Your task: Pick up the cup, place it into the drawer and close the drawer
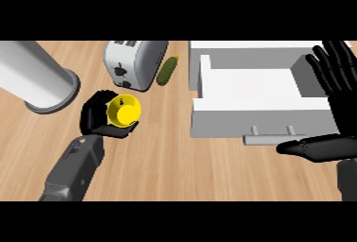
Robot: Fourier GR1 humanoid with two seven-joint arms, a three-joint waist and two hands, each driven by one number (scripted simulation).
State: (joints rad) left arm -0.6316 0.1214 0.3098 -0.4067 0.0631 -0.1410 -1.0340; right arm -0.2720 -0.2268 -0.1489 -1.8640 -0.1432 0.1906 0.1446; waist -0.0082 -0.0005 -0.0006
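The left hand had its fingers curled round the yellow cup, held above the wooden bench. Well right of those fingers stood the open drawer. The right hand rested beside it, fingers straight and holding nothing.

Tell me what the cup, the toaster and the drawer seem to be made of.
Cup: likely plastic or glazed ceramic, mostly glossy yellow, held in the left robot hand.
Toaster: looks like brushed metal, silvery grey sheen with dark slots.
Drawer: matte white, probably painted wood or laminate; its handle looks grey and metallic.
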